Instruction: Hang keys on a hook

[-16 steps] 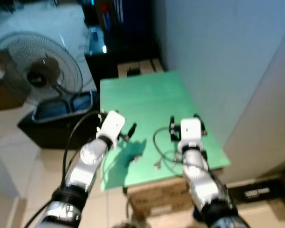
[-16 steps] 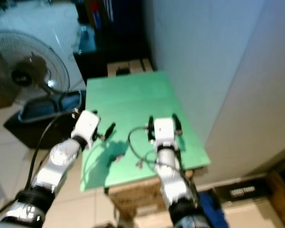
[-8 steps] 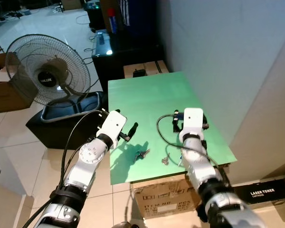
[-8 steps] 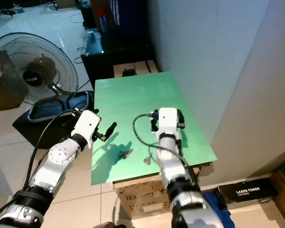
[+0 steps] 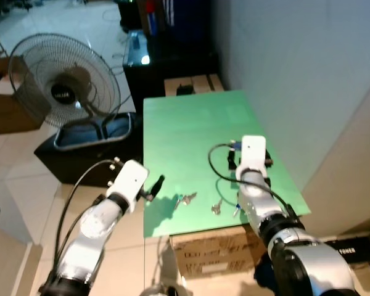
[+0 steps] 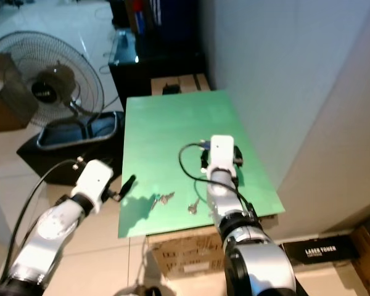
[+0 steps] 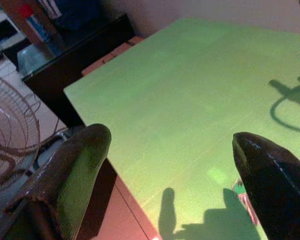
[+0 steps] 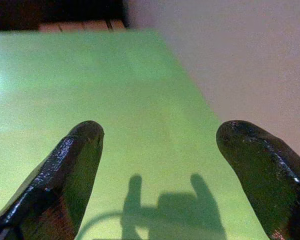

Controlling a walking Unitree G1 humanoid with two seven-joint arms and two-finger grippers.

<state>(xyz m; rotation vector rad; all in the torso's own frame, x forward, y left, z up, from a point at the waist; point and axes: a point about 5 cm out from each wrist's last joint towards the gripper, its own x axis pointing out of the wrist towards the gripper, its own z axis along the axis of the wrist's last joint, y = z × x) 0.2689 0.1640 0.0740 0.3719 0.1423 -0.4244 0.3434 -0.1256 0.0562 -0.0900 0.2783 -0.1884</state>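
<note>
Three small sets of keys lie near the front edge of the green table: one set of keys toward the left, a second set beside my right forearm and a third partly hidden by it. My left gripper hovers at the table's front left edge, just left of the first set, fingers apart with nothing between them. My right gripper is over the table's right side, beyond the keys, open and empty. Its white wrist block hides most of its fingers in the eye views.
A standing fan and a black tub are on the floor to the left. A cardboard box sits under the table. A dark cabinet stands beyond it. A pale wall runs close along the right.
The camera has shifted. My left arm has drawn back, so its gripper now sits at the table's left edge. The keys and the right gripper stay about where they were.
</note>
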